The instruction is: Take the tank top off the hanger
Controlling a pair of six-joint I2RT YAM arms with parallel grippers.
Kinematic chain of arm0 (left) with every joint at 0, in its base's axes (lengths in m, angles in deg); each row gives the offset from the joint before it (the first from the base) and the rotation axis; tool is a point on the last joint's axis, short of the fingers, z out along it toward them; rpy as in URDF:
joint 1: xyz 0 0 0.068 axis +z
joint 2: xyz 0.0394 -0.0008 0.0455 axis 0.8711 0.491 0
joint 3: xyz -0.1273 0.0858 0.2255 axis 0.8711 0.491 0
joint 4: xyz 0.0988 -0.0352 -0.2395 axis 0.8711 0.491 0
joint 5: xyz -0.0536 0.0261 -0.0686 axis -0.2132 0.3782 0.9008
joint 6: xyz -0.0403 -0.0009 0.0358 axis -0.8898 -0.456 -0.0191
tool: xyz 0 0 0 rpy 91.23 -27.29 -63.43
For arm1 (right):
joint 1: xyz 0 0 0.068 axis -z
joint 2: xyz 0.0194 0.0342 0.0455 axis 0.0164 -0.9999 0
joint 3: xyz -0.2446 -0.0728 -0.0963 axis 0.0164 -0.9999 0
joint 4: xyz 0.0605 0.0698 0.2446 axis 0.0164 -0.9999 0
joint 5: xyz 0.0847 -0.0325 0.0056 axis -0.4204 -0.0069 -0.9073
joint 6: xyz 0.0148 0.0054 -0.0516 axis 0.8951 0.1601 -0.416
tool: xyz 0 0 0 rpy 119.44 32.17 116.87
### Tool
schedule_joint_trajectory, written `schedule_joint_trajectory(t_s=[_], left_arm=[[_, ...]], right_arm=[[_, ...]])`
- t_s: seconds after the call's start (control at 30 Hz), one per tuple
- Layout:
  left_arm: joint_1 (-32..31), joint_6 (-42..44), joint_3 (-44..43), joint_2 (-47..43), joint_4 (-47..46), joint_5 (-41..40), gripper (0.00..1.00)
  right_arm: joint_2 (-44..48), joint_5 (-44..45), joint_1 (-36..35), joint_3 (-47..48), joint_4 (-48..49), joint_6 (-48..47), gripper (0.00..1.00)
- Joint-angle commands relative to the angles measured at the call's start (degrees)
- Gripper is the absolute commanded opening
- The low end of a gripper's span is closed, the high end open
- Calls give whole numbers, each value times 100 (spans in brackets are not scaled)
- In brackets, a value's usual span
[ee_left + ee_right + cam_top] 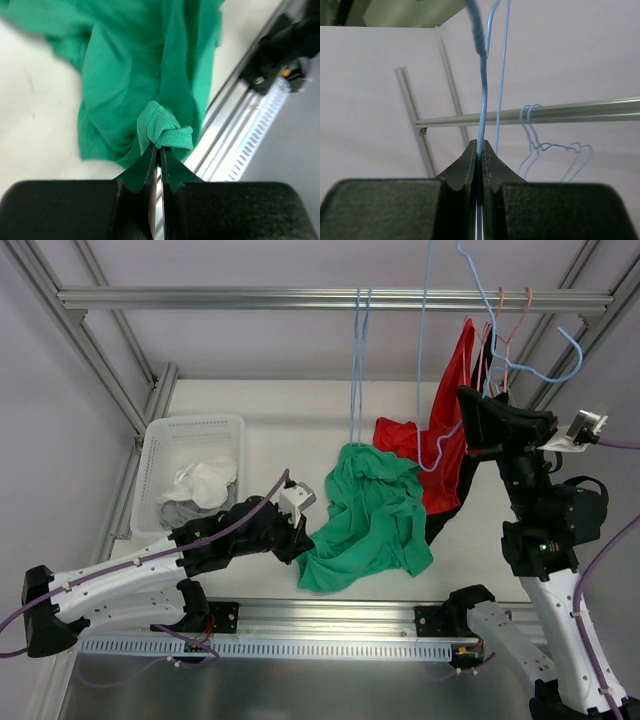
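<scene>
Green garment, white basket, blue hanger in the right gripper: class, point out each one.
green garment (375,515), top view, middle of the heap
white basket (196,423), top view, far rim
blue hanger (483,100), right wrist view, straight wire stretch

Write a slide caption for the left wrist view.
Left tool shut on a bunched fold of the green garment, crumpled on the white table beside its edge rail.

The basket (190,422), with cloths (205,485) in it, is placed at the left edge of the tabletop (280,430), the tank top (370,515) is laid to its right toward the near edge, and the hanger (482,100) is suspended toward the far right corner.
</scene>
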Motion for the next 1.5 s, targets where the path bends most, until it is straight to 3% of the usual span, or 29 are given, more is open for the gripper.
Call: schedule_joint_trajectory(t_s=[0.0, 0.03, 0.17, 0.27, 0.33, 0.43, 0.5, 0.53, 0.6, 0.67, 0.77, 1.03, 1.23, 1.47], left_arm=[[30, -749, 401, -171, -272, -786, 0], [30, -864, 480, -216, -263, -1015, 0], [30, -1120, 604, -278, -246, -1754, 0], [30, -1103, 446, -295, -53, -2203, 0], [30, -1068, 306, -295, 62, -2502, 0], [38, -875, 121, -102, 62, -2590, 6], [38, -708, -134, 126, 71, -2520, 17], [30, -698, -282, 196, 97, -2433, 36], [30, -707, -363, 258, 89, -2327, 58], [30, -725, -398, 232, 106, -2178, 98], [30, -523, -381, 162, 115, -1809, 99], [30, -566, -249, 364, 150, -1377, 99], [12, -628, -670, 1022, 141, -1483, 99], [12, -654, -1443, 2216, 141, -1746, 99]], right_arm=[[78, 950, 12, 1198, -378, -1173, 0], [131, 1064, 12, 1348, -1404, -1384, 0], [815, 1030, 3, 831, -2929, -1509, 0], [940, 994, 3, 1277, -5346, -1606, 0], [853, 916, 3, 1323, -6304, -1579, 0], [581, 950, 3, 1349, -6616, -1579, 0], [-7, 845, 3, 1717, -6643, -1605, 0], [-558, 854, 12, 1928, -6696, -1640, 0], [-1140, 967, -6, 2724, -6757, -1711, 0], [-1712, 1038, -67, 3272, -6775, -1869, 0], [-3036, 1319, -242, 4405, -6959, -2123, 0], [-5141, 1987, -761, 6743, -7311, -2590, 0], [-5880, 2295, -823, 6984, -7382, -2537, 0], [-5591, 1927, -823, 6131, -7276, -2414, 0]])
